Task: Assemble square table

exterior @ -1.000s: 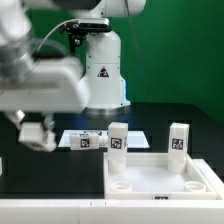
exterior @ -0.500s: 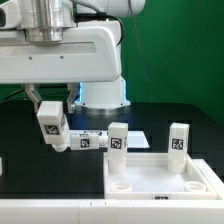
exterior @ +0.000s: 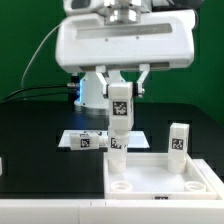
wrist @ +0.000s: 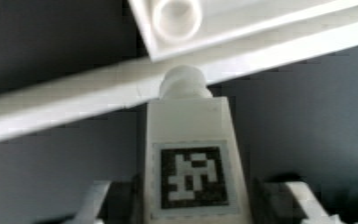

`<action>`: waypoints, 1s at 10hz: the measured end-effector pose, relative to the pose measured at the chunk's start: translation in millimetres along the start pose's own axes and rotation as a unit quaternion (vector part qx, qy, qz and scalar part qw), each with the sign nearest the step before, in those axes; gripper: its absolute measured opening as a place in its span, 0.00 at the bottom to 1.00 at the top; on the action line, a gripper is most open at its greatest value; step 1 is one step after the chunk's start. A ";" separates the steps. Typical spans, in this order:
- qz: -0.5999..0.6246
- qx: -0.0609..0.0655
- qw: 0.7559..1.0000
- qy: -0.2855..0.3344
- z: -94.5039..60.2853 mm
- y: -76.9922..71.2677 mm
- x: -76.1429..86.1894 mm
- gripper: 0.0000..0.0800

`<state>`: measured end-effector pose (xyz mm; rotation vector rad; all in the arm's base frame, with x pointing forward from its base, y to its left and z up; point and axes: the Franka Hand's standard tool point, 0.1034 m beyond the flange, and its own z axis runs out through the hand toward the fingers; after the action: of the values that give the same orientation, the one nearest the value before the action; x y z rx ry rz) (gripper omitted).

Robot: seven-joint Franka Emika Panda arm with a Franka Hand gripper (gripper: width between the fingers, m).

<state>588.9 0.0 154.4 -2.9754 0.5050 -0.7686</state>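
My gripper [exterior: 121, 92] is shut on a white leg [exterior: 120, 108] with a black-and-white tag and holds it upright in the air, above the far left corner of the square table top [exterior: 160, 180]. The top lies flat at the front with round corner holes. A second leg [exterior: 118, 146] stands in that corner, right below the held one. A third leg [exterior: 179, 140] stands at the exterior view's right. In the wrist view the held leg [wrist: 190, 140] sits between my fingers [wrist: 105, 202], my gripper [wrist: 197, 205] closed round it, with the top's edge [wrist: 211, 35] beyond its tip.
The marker board [exterior: 82, 139] lies on the black table left of the standing leg. The white robot base [exterior: 92, 92] stands behind my gripper. A green wall closes the back.
My gripper has carried the leg from the exterior view's left to the centre, higher up. The leg now hangs upright over the standing leg. The other parts have not moved.
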 end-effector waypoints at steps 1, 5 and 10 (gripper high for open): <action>-0.007 -0.003 1.000 0.013 0.7 3.9 1.7 0.35; 0.016 0.008 1.000 0.005 5.7 -28.2 -10.8 0.35; -0.038 0.007 0.999 0.009 20.5 -75.4 -33.2 0.35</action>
<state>594.1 80.9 128.9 -2.9929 0.3860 -0.8034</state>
